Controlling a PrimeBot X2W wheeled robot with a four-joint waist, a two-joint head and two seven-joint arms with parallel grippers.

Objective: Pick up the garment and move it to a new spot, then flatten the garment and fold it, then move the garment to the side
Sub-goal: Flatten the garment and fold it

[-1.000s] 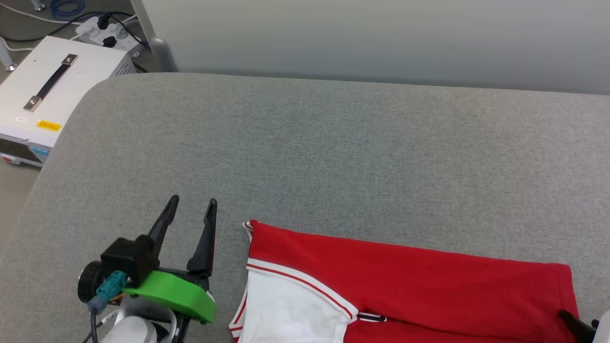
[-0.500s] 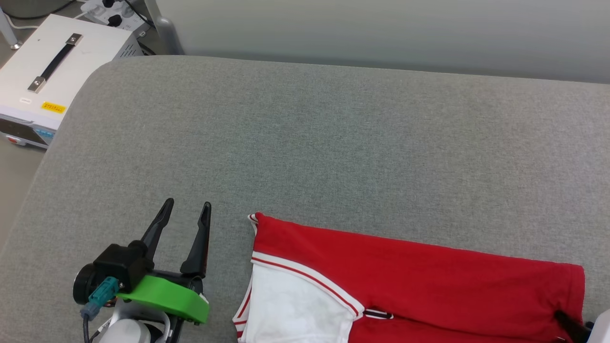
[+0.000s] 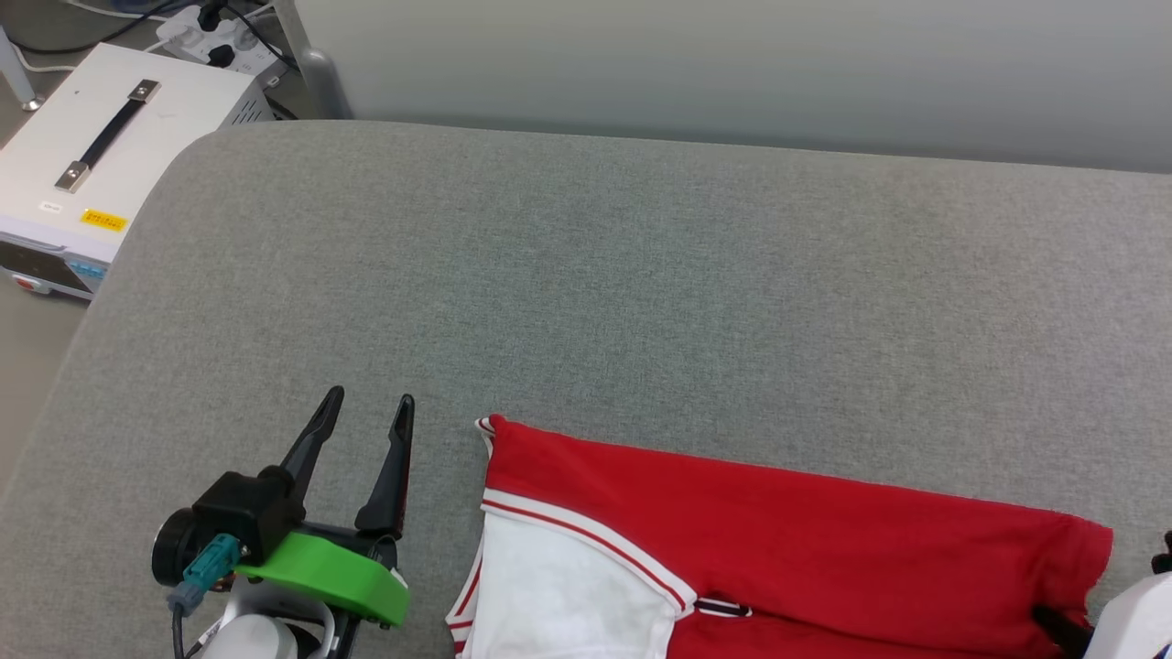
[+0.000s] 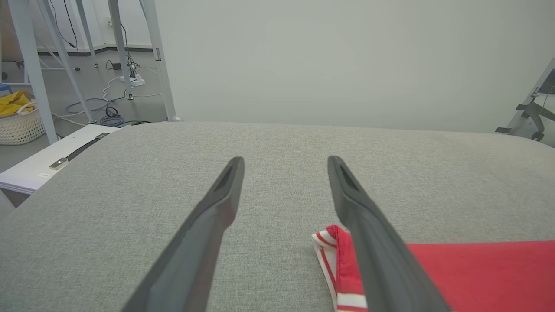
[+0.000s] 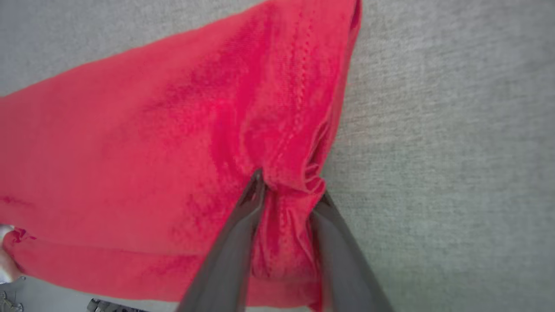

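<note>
1. The right gripper (image 5: 291,184) is closed on the garment (image 5: 151,130). In the right wrist view its 2 dark fingers pinch a bunched fold of red cloth at the stitched hem, and the fabric puckers between them.
2. In the head view this grip sits at the lower right corner, where 1 dark finger lies on the red cloth beside a pale forearm (image 3: 1131,622).
3. The garment lies along the near edge of the gray padded surface (image 3: 641,275). Its red body runs from the centre to the right, and a white sleeve (image 3: 558,595) with red-and-white striped trim lies at its left end.
4. The left gripper (image 3: 370,400) is open and holds nothing. Its 2 fingers are spread and point away from the robot, just left of the garment's striped corner and apart from it.
5. Behind those fingers sit a green cover (image 3: 325,572) and a teal connector (image 3: 206,558).
6. Past both grippers the gray surface runs on to a rounded far-left corner.
7. Off the left edge, lower down, stands a white case (image 3: 55,201) with a black handle and a yellow label. A power strip (image 3: 206,32) with black plugs lies behind it.
8. A pale wall (image 3: 732,64) rises behind the far edge. The left wrist view also shows metal legs (image 4: 160,60), floor cables and a pale basket (image 4: 19,128) holding something yellow.
</note>
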